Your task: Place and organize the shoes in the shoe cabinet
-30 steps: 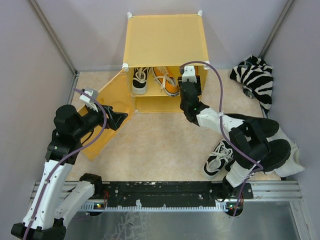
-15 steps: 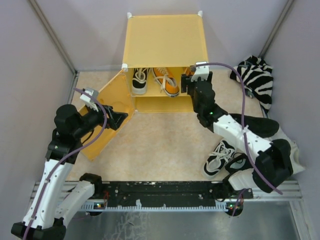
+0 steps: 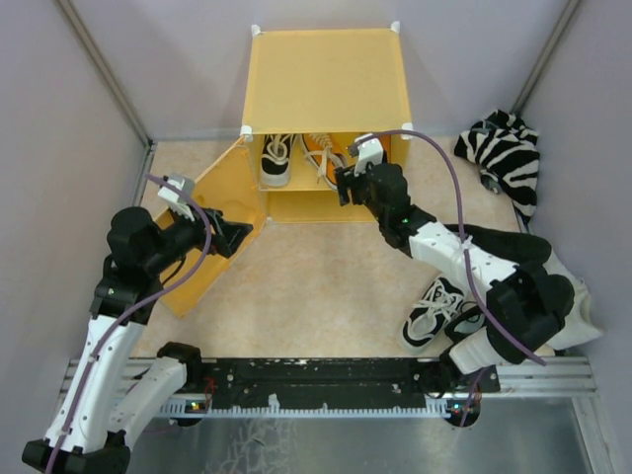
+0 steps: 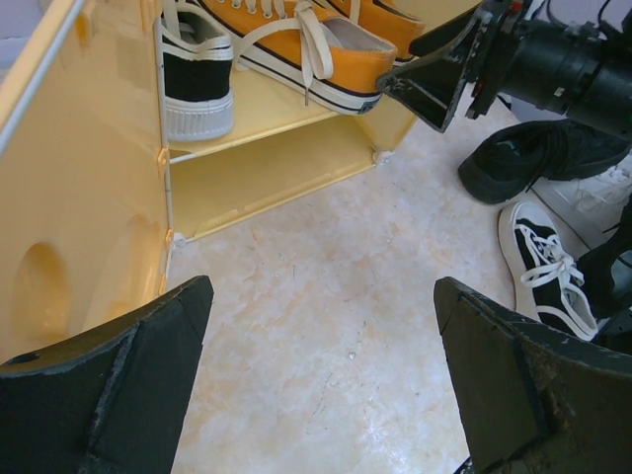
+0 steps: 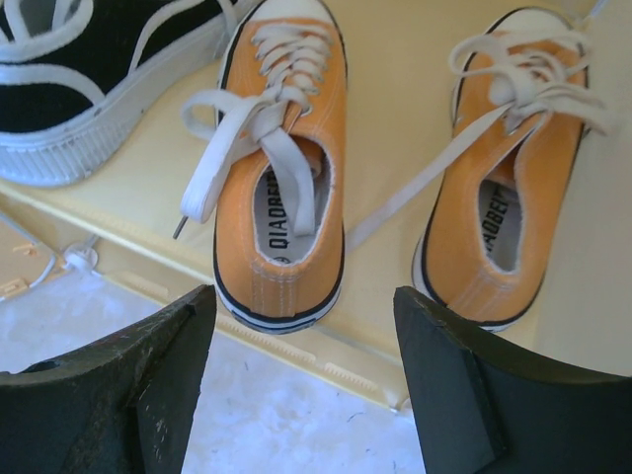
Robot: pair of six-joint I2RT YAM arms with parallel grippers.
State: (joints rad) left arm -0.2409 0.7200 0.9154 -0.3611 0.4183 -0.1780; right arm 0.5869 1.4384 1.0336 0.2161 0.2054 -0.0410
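The right gripper (image 5: 301,308), spread empty at the shelf (image 3: 316,267)'s front edge, may snag the laces (image 5: 269,133) and drag the orange canvas sneaker (image 5: 286,232) off the yellow-orange plastic cabinet (image 3: 326,79).

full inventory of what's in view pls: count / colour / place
cabinet: 1, yellow-orange, at the back; door open to the left
orange shoes: 2, orange with white laces, side by side on the inner shelf, heels to the front
black-and-white shoes: 2, one on the shelf left of the orange pair, one on the floor by the right arm's base
zebra cloth: 1, black-and-white striped, on the floor right of the cabinet
dark item: 1, black, on the floor by the right arm; cannot tell what
left fingers: 2, black, open, empty, by the door
right fingers: 2, black, open, empty, at the orange shoes' heels
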